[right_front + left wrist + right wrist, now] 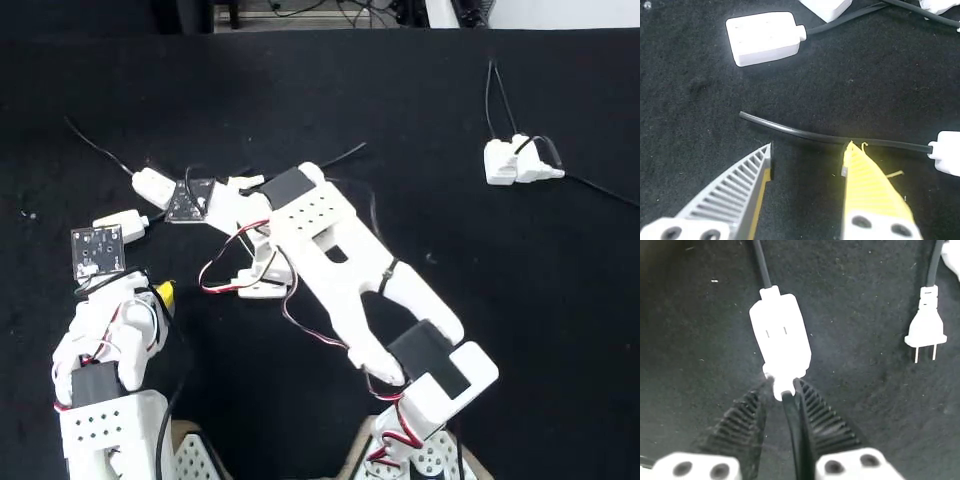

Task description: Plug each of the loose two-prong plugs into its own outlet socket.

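So at the far left the left gripper (807,147) had its grey and yellow jaws spread wide with nothing in them, right over a thin black cable (805,134) lying on the black table (420,100). That cable ran into a white plug body (946,152), and a white socket block (765,37) lay flat farther off, well apart from the fingers. Moving right, the right arm (340,260) stretched diagonally toward the middle-left of the table. The right gripper (783,385) was clamped on a small white plug (782,390), with the plug's black cord running back between the fingers. That plug butted against the end of a two-slot socket (781,335); couldn't tell if it was fully seated. A loose two-prong plug (925,332) lay nearby, prongs bare. Far right, a plug-and-socket pair (520,160) sat joined.
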You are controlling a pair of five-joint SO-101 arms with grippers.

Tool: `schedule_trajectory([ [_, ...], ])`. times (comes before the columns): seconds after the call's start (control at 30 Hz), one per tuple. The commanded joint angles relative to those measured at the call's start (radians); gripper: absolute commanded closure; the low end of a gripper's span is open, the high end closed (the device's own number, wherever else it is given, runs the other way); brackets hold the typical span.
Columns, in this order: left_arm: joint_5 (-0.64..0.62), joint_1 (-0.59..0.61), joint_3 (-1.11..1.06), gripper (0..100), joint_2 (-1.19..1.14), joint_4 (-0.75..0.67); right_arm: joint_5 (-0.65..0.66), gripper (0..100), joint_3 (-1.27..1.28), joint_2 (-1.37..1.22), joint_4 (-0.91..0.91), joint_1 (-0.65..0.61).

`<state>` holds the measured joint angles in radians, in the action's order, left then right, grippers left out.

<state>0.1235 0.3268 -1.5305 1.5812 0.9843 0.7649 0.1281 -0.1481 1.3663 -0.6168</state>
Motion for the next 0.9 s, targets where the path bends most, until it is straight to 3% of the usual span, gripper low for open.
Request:
schedule_trajectory([
  [0.0, -0.005, 0.012, 0.016, 77, 0.009, -0.014, -0.044, 98.8, -0.008, 0.001, -0.003, 0.02],
  [0.87, -0.005, 0.012, 0.016, 77, 0.009, -0.015, -0.077, 98.8, -0.001, 0.131, 0.005, 0.018],
])
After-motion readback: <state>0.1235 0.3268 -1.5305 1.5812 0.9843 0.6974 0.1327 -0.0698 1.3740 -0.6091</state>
